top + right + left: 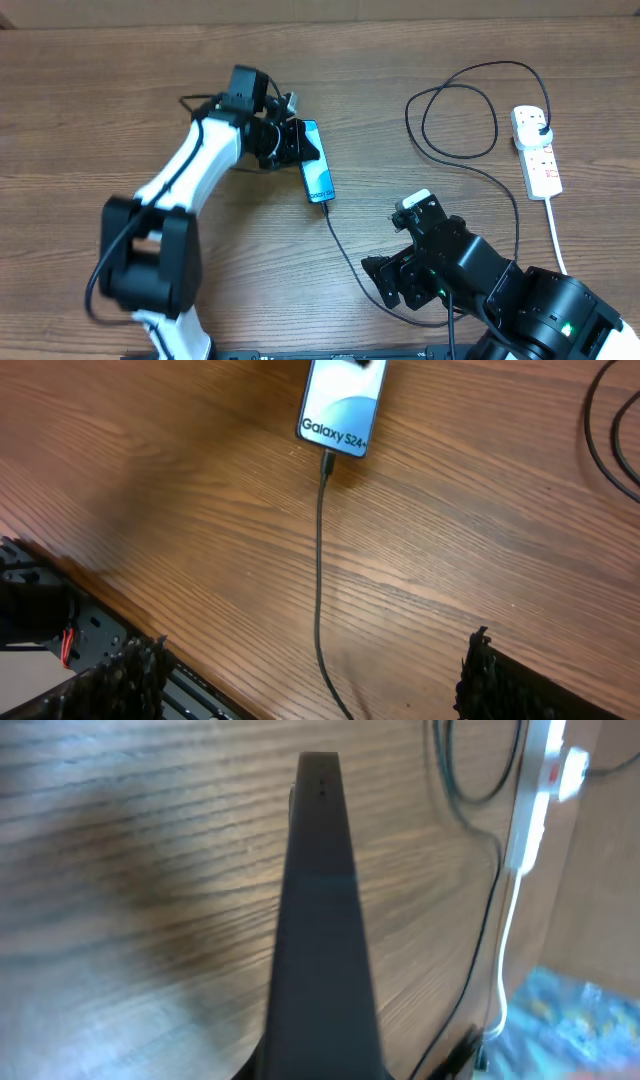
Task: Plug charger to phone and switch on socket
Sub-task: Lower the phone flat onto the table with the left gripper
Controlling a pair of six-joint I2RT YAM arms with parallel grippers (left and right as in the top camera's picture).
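Note:
The phone is held above the wooden table with its screen lit. In the right wrist view it shows dark "Galaxy S24+" text. My left gripper is shut on the phone's far end. In the left wrist view the phone appears edge-on as a dark bar. The charger's connector tip sits in the phone's near end. Its black cable runs past my right gripper, which is open and empty. The cable loops to a white plug in the white socket strip.
The socket's thick white cord runs toward the table's front right. The black cable makes a large loop left of the socket. The socket also shows in the left wrist view at the upper right.

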